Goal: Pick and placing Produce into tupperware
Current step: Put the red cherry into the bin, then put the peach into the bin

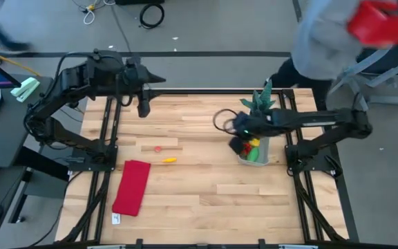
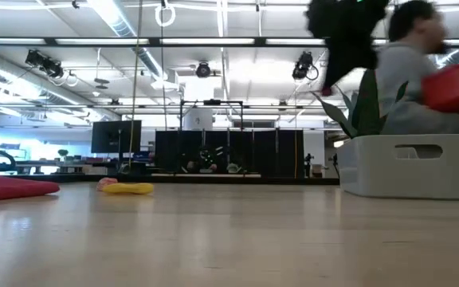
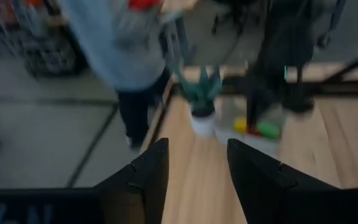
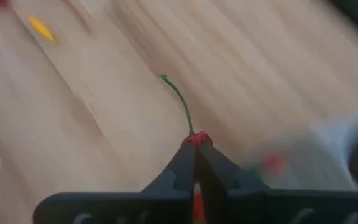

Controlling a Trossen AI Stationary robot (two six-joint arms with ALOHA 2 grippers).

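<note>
Gripping red produce (image 4: 197, 139), right hand (image 4: 195, 163), wooden table (image 1: 206, 173)

Bright, even light from ceiling strip lamps (image 2: 118, 20), glaring white in the low view; both wrist views are motion-blurred, and the person (image 1: 323, 41) overhead smears

The opaque tupperware (image 1: 260, 156) sits at the bench's right side, holding yellow, green and red produce (image 1: 254, 143). A red cherry with a thin green stem (image 4: 194, 138) is pinched in the right gripper (image 4: 195, 163). A yellow piece (image 1: 168, 160) and a small pink-red piece (image 1: 157, 148) lie mid-bench, just apart.
</note>
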